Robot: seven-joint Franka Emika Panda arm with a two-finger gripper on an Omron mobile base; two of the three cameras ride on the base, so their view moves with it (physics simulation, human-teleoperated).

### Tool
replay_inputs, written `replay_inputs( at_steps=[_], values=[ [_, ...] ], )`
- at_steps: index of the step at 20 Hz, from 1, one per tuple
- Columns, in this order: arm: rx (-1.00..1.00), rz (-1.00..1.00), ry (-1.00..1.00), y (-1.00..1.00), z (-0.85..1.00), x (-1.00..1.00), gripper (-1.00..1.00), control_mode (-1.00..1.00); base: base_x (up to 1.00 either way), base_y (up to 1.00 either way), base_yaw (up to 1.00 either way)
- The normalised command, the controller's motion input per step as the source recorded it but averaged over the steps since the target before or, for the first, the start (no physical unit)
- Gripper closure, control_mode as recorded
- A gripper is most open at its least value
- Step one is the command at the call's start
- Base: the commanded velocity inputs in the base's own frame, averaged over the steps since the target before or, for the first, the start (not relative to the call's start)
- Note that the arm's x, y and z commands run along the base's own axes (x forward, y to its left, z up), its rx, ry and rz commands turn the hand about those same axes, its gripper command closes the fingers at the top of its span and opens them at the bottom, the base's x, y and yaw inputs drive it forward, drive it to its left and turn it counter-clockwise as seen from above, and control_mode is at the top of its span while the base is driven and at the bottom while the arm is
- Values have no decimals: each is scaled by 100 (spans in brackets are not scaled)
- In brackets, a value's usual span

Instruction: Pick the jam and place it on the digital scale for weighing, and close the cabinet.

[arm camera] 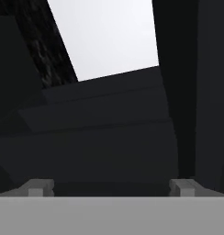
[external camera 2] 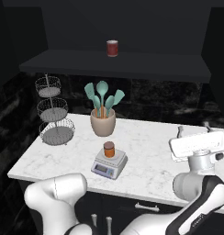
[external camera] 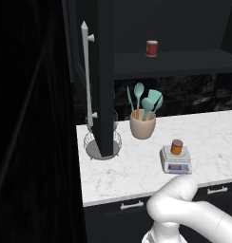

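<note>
On top of the digital scale (external camera: 175, 160) stands the jam (external camera: 177, 146), upright on the silver platform near the middle of the white marble worktop (external camera: 137, 173), so the weighing half of the task looks done. Behind the scale, at about 11 o'clock from it in the left base view, sits a beige utensil cup (external camera: 142, 125) holding teal spatulas and spoons, and farther left, at about 9 o'clock, a wire tiered basket stand (external camera 2: 53, 112) rests close to the worktop's left end. Up on the dark shelf (external camera 2: 118, 62) at 12 o'clock is a red jar with a pale lid (external camera: 151, 48), apart from everything else. What remains is the cabinet (external camera: 101, 71): its black door stands swung out edge-on over the left end of the worktop, with the long light-grey bar handle (external camera: 86, 73) facing left, so it is plainly still open. The gripper (external camera 2: 196, 146) is raised at the right side of the right base view, well apart from the jam and scale; in the hand view the fingers (arm camera: 39, 187) sit spread wide with nothing between them, looking at dark panels. Closing the door is the step left.
</note>
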Motion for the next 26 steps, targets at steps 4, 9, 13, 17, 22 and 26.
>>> replay_inputs(
  at_steps=[4,9,13,17,22,26],
  values=[
    [2,0,0,-7,0,-3,-100,-100,0,0,0],
    [1,0,0,-2,0,0,-100,-100,0,0,0],
    [2,0,0,-8,0,-1,-100,-100,0,0,0],
    [6,0,0,-18,1,0,-100,-100,0,0,0],
    [10,0,0,-54,5,-7,-100,-100,0,0,0],
    [12,0,-1,-69,15,-18,-100,-100,0,0,0]
  ],
)
